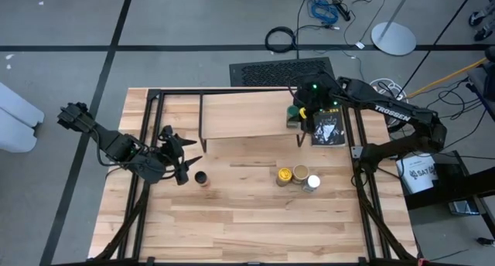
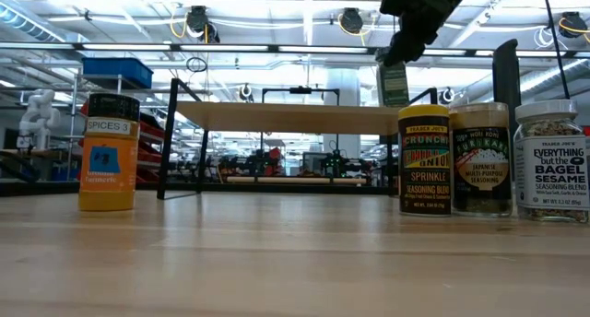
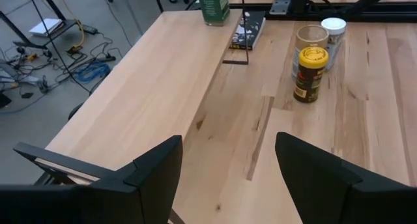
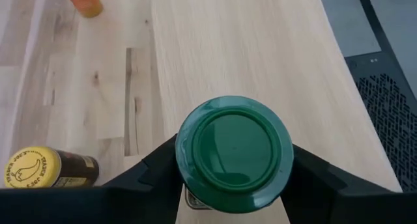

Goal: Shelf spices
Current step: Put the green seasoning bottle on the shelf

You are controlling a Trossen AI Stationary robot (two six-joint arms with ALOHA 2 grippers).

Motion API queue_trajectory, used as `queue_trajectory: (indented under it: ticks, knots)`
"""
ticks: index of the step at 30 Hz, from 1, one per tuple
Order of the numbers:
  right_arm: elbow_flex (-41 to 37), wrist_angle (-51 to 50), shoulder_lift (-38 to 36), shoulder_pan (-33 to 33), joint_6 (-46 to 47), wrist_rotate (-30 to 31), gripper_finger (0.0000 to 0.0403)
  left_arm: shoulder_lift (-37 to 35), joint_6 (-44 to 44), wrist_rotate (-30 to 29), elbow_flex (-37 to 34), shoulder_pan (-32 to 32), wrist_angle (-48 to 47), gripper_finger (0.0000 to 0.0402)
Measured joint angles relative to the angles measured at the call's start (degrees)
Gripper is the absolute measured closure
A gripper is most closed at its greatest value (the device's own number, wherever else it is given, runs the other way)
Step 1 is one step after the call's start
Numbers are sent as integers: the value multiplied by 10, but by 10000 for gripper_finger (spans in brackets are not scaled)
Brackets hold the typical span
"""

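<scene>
Right pincer (image 4: 231,160) clenched on green-lid jar (image 4: 233,152) just under the lid, over shelf (image 1: 240,115): rigid, light, likely slick; left pincer (image 3: 225,168) released.

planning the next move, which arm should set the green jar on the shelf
Right. Its end effector is shut on the green jar, held over the shelf's right end. The left end effector is open by the dark-lidded jar, far from that spot.
</scene>
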Motion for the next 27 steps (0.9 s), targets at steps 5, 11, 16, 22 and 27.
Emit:
queue_trajectory:
  ticks: [5, 11, 16, 22, 27]
  knots:
    - [-15, 7, -9, 0, 0, -1, 205, 0, 0, 0, 0, 0, 0, 146]
    - [-17, 6, -15, -8, -4, -1, 205, 0, 14, -1, 0, 0, 10, 146]
    - [-17, 4, -18, -18, -11, 1, 205, 0, 16, -1, 0, 0, 12, 146]
    - [-17, 1, -18, -21, -15, 0, 204, 0, 16, -2, 0, 0, 12, 146]
    - [-17, -9, -19, -21, -17, -5, 204, 0, 16, -2, 0, 0, 12, 146]
